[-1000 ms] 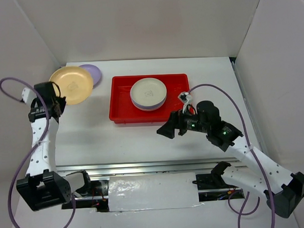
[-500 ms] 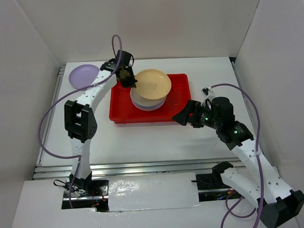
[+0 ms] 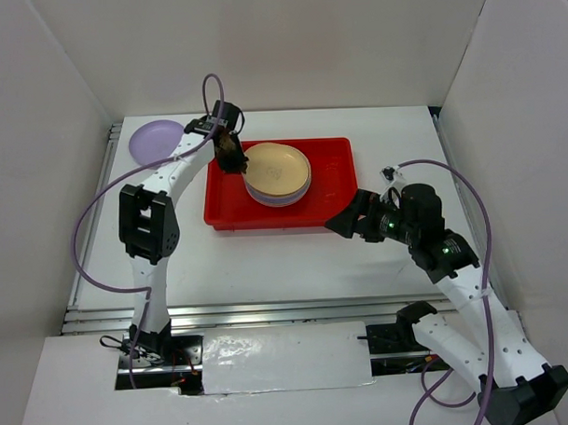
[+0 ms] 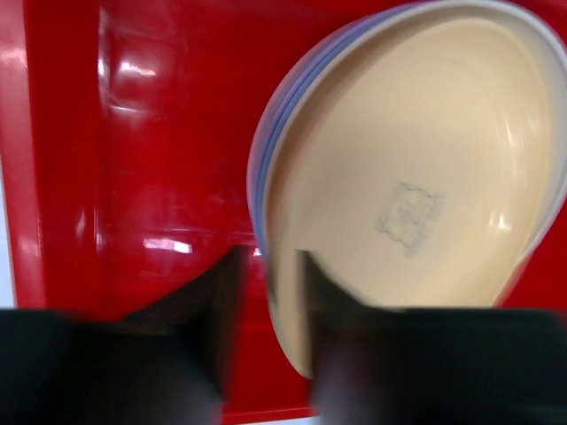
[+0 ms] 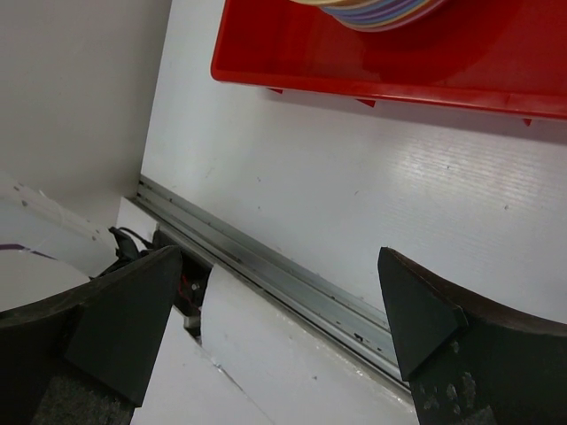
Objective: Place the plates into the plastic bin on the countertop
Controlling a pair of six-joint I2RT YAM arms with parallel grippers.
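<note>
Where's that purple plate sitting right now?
In the top view, the lilac plate lies at the far left corner of the white countertop, left of the red bin and outside it.

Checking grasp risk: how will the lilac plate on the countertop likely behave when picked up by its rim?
The lilac plate looks thin and shallow, so it is probably light and stiff enough for a rim pinch. Its smooth finish may slip in a grip. Lying flat on the countertop, it would likely slide, not tip, if nudged.
</note>
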